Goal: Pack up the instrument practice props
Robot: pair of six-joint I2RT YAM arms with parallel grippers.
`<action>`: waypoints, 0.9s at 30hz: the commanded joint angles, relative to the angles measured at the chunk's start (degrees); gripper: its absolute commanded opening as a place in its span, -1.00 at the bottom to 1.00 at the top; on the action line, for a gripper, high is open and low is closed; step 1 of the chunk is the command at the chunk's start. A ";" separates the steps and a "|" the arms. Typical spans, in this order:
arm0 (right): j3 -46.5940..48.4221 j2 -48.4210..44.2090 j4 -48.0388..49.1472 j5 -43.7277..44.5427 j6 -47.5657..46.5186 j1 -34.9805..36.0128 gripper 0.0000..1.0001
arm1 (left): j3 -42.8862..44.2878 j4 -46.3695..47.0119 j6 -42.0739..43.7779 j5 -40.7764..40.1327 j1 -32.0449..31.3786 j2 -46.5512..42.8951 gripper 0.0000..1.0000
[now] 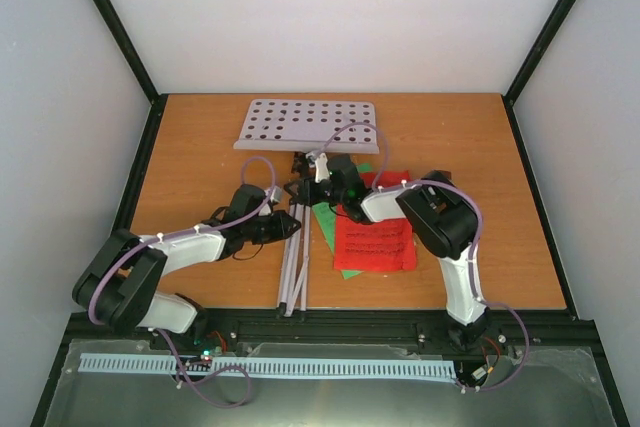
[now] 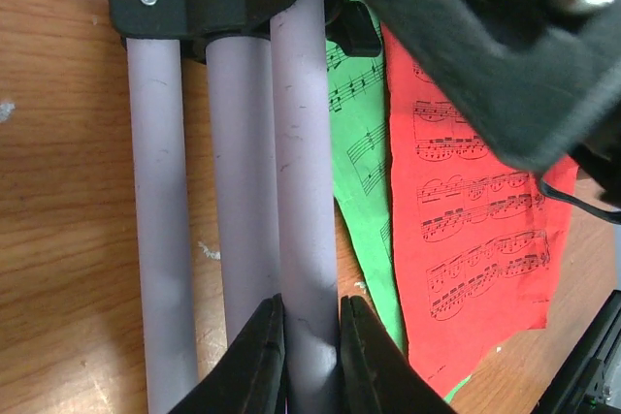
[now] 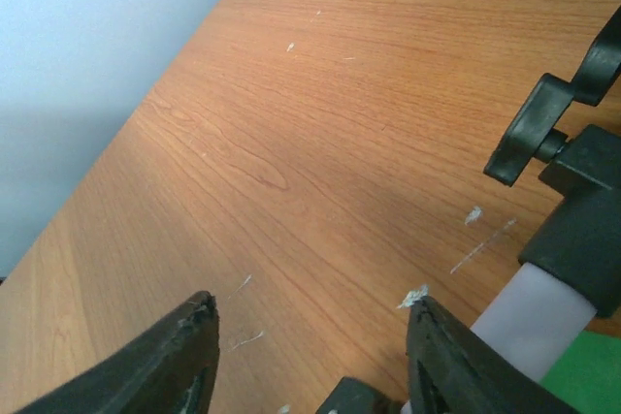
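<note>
Clamping one leg (image 2: 306,162) of the folded silver stand (image 1: 294,267), the left tool (image 2: 310,312) sits narrow around the tube near the counter's (image 1: 200,147) middle. Just right of the legs, the red sheet (image 1: 375,242) and green sheet (image 2: 359,143) lie loose, overlapping. Further on, the right tool (image 3: 310,305) hangs half spread by the stand's hub (image 3: 587,220), holding nothing. Farthest, the perforated tray (image 1: 305,124) lies flat. Nothing looks packed yet, and the metronome is not in view.

Scratched wood-grain table (image 3: 291,143), matt metal stand legs (image 2: 160,191), paper music sheets (image 2: 475,201)
</note>
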 commanded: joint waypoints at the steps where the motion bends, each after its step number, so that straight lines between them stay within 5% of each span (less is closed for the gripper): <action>1: -2.46 -6.06 1.60 0.38 -2.18 -0.17 0.11 | 4.71 10.02 6.18 0.68 -0.14 -0.56 -0.84; 10: -9.79 -20.08 -4.55 2.28 -7.29 -1.89 0.51 | 5.91 7.09 8.97 -0.43 -0.15 -5.48 0.31; 16: -13.91 -38.36 -16.85 10.38 -14.98 -3.05 0.90 | 9.36 1.79 14.93 -2.15 0.23 -10.83 0.91; 21: -11.72 -49.37 -32.20 18.35 -17.36 -7.68 1.00 | 15.16 -0.71 18.95 1.89 3.50 -11.19 0.99; 27: -8.82 -56.61 -41.89 18.13 -18.03 -20.67 1.00 | 25.85 -6.21 22.31 5.38 13.82 -5.45 0.99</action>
